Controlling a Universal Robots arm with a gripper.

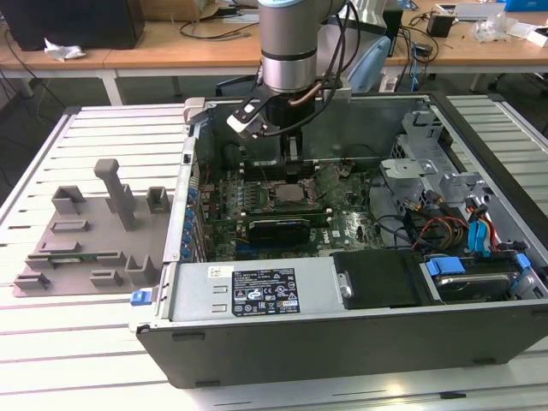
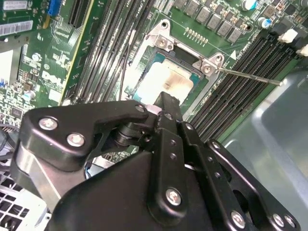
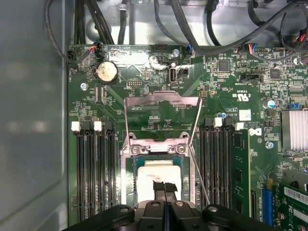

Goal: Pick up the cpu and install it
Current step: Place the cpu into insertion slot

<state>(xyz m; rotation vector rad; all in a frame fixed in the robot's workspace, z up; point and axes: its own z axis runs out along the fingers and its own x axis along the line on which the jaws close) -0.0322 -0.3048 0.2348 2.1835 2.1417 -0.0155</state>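
Slatted metal tabletop (image 1: 77,360) bears a grey moulded tray (image 1: 86,231) on the exterior view's left, then an open computer case (image 1: 342,334). Above its motherboard (image 3: 231,96) hangs the gripper (image 3: 164,186), fingers pressed together, tips right at the cpu (image 3: 155,172), which lies flat in the open socket (image 3: 154,146).
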